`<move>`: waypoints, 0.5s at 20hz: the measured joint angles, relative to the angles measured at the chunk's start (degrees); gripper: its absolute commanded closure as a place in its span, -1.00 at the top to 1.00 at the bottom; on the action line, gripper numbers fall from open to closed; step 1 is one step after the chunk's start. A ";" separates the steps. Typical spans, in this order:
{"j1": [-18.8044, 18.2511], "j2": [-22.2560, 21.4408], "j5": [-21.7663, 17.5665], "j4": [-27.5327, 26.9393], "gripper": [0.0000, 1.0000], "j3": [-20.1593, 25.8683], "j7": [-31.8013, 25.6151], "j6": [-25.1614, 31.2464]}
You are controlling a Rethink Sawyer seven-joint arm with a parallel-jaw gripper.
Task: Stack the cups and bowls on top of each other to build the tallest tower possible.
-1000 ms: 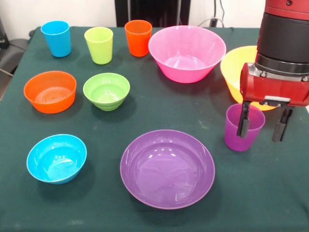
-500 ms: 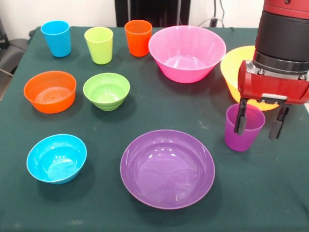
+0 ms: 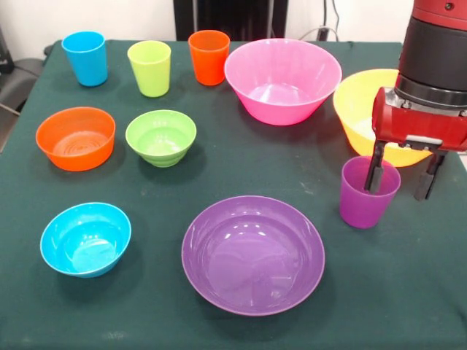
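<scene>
Nothing is stacked yet: every bowl and cup sits alone on the table (image 3: 219,164), while the spread gripper (image 3: 403,181) straddles the right rim of the purple cup (image 3: 367,195) at near right.

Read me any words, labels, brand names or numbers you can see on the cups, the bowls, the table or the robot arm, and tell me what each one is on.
There is no readable text.
The cups, such as the purple cup, and the bowls, such as the purple bowl, are plain plastic with no print.
The green tablecloth has no markings.
The gripper and its red housing show no legible lettering.
</scene>
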 measured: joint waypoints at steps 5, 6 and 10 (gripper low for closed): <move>0.37 -0.03 0.06 1.83 1.00 0.00 1.80 0.00; 0.36 -0.04 0.07 2.37 1.00 -0.01 2.15 0.00; 0.36 -0.02 0.07 3.21 1.00 -0.01 2.59 -0.01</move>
